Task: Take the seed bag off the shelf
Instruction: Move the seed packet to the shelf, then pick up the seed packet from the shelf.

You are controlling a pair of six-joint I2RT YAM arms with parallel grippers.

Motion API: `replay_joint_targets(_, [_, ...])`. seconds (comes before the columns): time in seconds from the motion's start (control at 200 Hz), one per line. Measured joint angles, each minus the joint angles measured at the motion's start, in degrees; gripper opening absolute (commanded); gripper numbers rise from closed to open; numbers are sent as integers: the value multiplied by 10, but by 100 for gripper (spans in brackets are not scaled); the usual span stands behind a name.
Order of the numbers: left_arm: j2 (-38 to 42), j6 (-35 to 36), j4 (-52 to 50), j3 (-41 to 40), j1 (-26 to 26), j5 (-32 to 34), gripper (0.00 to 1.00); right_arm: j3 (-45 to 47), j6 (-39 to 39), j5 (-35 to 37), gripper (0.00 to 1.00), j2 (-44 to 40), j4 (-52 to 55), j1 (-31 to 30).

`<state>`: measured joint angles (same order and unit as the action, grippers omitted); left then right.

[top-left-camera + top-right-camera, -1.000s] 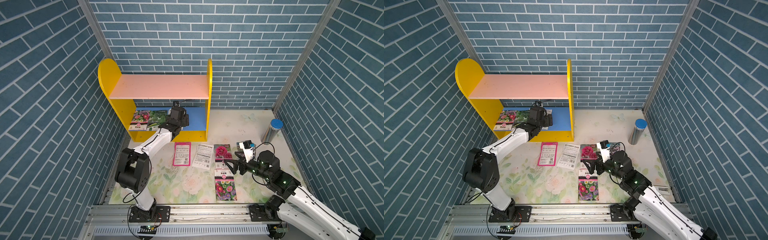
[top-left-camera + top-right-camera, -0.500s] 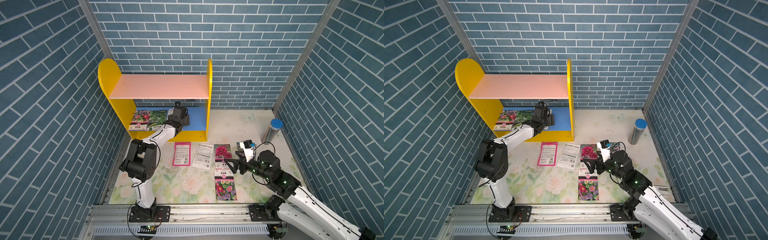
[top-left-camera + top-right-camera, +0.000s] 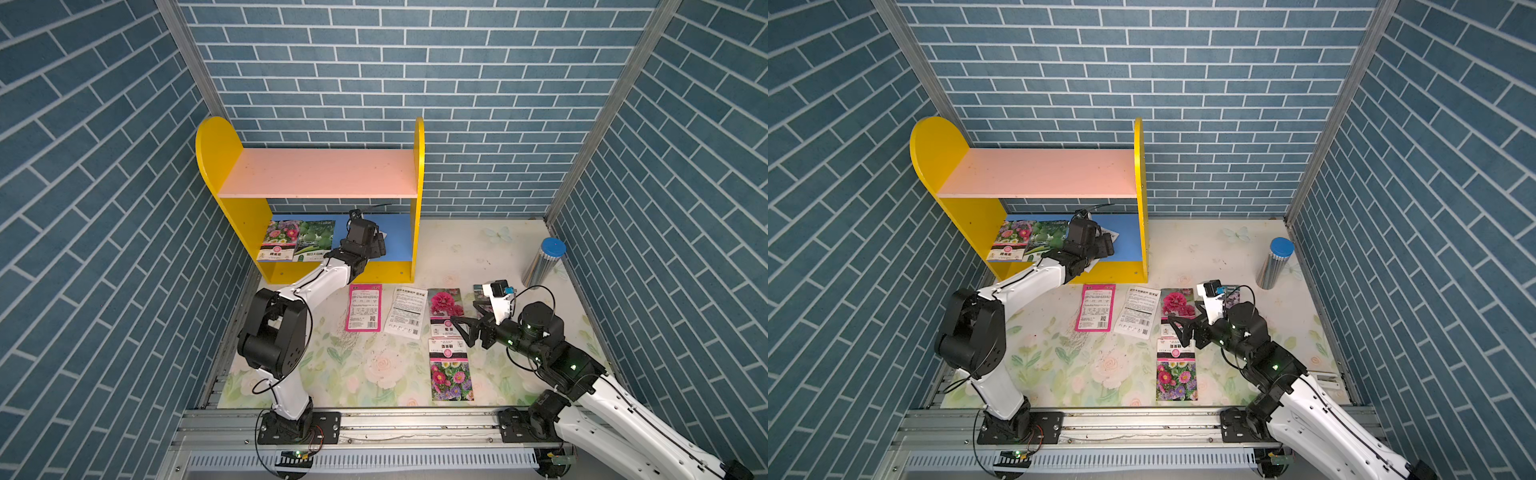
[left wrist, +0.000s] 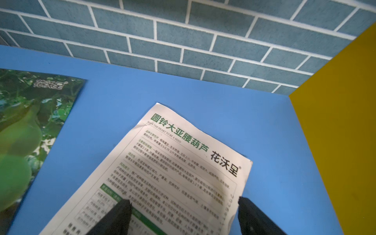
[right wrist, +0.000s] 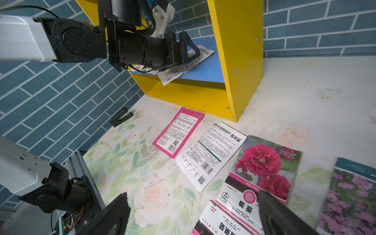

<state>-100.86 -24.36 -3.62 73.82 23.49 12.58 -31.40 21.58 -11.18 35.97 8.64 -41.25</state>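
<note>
We see two arms built alike. The left arm [image 3: 320, 278] has smooth white link shells between bulky black joint housings, and a thin black cable [image 3: 310, 328] loops beside its shoulder. The right arm [image 3: 623, 419] has the same white shells, with a small green light [image 3: 572, 367] on a black joint. Rings of tiny screws [image 5: 71, 33] dot the left arm's elbow housing. A white camera mount [image 3: 496, 299] tops the right wrist. Both pairs of jaws are black.

Blue-capped silver canister [image 3: 546, 262] on floral mat [image 3: 365, 370]
</note>
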Motion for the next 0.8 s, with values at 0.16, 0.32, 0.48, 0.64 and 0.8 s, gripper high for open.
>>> replay_joint_targets(0.16, [13, -2, -7, -1, 4, 2, 99, 3, 0, 0, 100, -12, -1, 0])
replay_joint_targets(0.32, [53, 3, -13, -6, 4, 6, 100, 18, 0, -4, 100, -17, -1, 0])
replay_joint_targets(0.48, [130, 1, -47, -38, 5, -2, 100, 25, 0, -11, 100, -17, -1, 0])
replay_joint_targets(0.64, [223, -22, -94, -92, 1, -32, 100, 25, 0, -27, 100, -7, -10, 0])
replay_joint_targets(0.8, [322, -67, -91, -193, -42, -134, 97, 25, 2, -53, 100, 9, -34, 0])
